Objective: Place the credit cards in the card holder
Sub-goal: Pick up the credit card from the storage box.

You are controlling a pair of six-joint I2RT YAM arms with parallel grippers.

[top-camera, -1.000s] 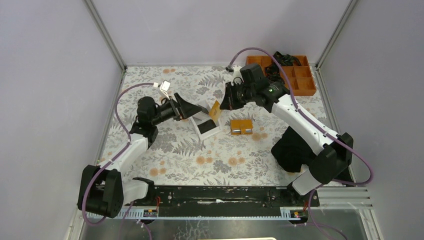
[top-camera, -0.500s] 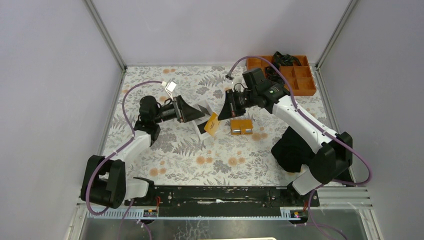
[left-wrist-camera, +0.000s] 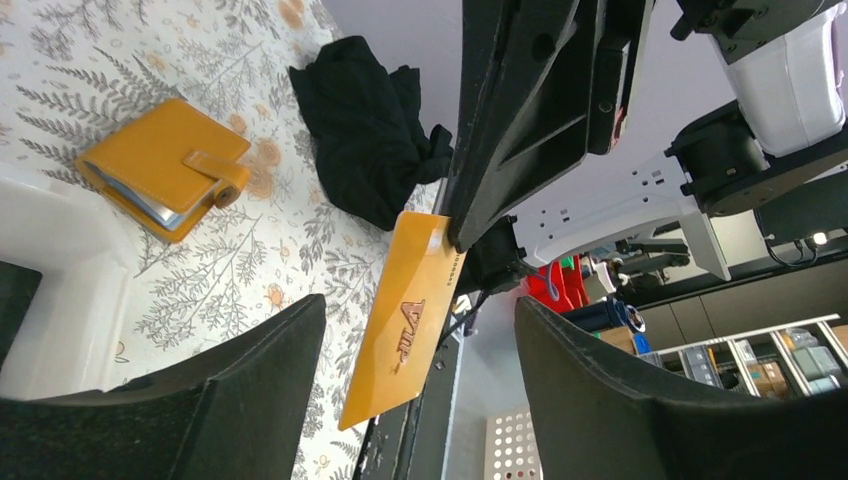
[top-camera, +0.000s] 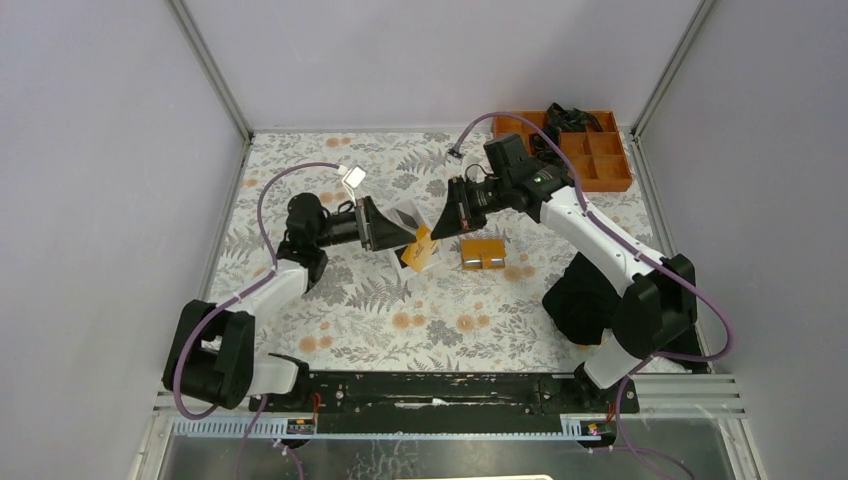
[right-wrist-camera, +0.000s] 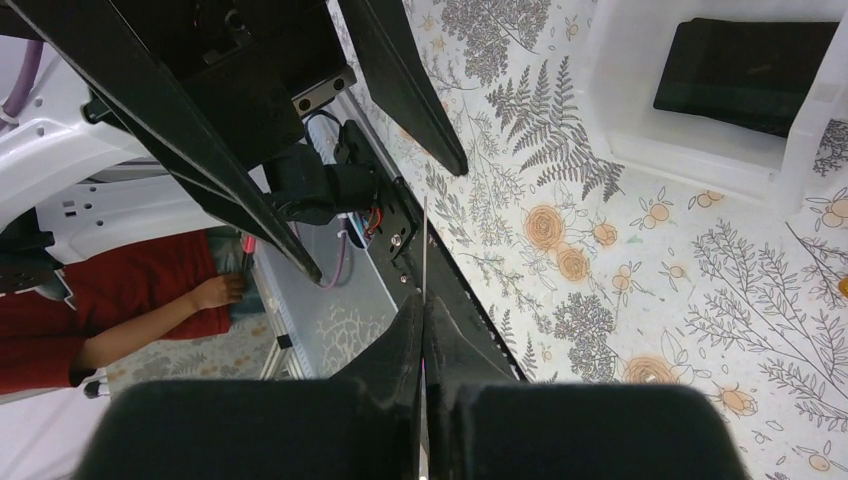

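The right tool [top-camera: 438, 230] is pressed together on the upper corner of an orange card [left-wrist-camera: 405, 318] with raised lettering, holding it off the bench [top-camera: 330, 300] near the middle of the top view. In the right wrist view this card shows only edge-on, a thin line between the closed fingers [right-wrist-camera: 385, 385]. The left tool [top-camera: 395, 232] faces it from the left, its fingers [left-wrist-camera: 200, 400] spread to either side of the card and not touching it.

The card holder [top-camera: 482, 253] lies flat and folded shut on the bench, just right of the held card and apart from it, its clasp on top. A white box [right-wrist-camera: 690, 150] sits under and beside the two tools; a black card [right-wrist-camera: 750, 60] lies inside it. A black cloth [top-camera: 578, 300] is bunched at centre right, and an orange tray [top-camera: 600, 168] stands in the upper right corner.
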